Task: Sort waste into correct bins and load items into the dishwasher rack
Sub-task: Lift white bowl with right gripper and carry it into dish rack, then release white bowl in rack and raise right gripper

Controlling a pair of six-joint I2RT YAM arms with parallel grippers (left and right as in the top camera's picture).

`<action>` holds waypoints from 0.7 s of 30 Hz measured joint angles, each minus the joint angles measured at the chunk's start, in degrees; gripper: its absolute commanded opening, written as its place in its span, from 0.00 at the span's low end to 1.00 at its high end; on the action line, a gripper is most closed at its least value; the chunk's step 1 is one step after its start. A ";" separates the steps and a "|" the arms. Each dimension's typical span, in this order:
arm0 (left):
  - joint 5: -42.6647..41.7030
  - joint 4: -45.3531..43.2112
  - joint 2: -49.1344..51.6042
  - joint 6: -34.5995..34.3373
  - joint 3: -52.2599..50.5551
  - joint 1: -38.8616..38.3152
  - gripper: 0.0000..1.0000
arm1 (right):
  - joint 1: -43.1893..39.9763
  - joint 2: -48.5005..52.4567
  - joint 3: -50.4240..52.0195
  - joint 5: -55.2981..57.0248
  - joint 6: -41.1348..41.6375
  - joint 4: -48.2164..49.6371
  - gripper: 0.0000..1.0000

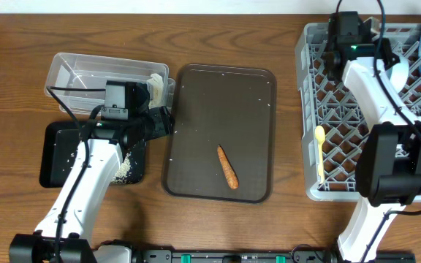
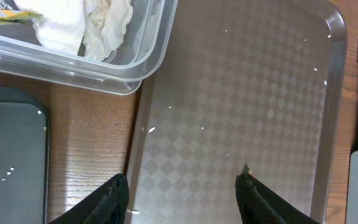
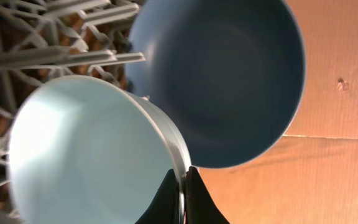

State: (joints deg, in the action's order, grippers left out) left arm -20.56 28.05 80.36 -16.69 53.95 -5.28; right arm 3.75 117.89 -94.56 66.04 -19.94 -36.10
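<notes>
My left gripper (image 2: 182, 186) hangs roughly half open over the brown tray's (image 2: 241, 93) edge with nothing between its fingers, and the clear tub (image 2: 135, 68) is just beside it. The carrot piece (image 1: 227, 166) lies apart from it, farther out on the tray and nearer my base, only its tip showing in the wrist view. The carrot's long axis runs diagonally, thin tip toward the gripper and thick end away. I'd turn the wrist so the jaws cross that axis, straddle its middle, then close gently, since it may roll. My right gripper (image 3: 180, 186) is pinched shut on the pale blue bowl's (image 3: 86, 155) rim, in the rack (image 1: 305, 146).
</notes>
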 measured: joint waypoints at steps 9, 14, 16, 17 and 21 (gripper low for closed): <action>0.00 0.00 0.00 0.00 0.00 0.00 0.58 | 4.09 0.15 1.27 -7.10 4.96 -1.33 0.31; 0.00 0.02 0.00 0.00 0.00 0.00 0.58 | 4.90 0.15 1.33 -9.79 8.44 -3.15 0.50; 0.00 0.02 0.00 0.00 0.00 0.00 0.58 | 4.90 0.15 1.33 -10.62 9.70 -4.26 0.50; -0.02 0.00 0.00 0.00 -0.02 0.00 0.58 | 4.90 0.15 1.33 -11.45 10.16 -4.85 0.51; 0.00 0.02 0.00 0.00 0.00 0.00 0.58 | 4.70 -0.04 1.33 -17.42 11.41 -5.62 0.54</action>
State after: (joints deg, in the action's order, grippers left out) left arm -20.56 28.08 80.36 -16.69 53.95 -5.28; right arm 8.45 117.84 -93.23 48.62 -8.54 -41.71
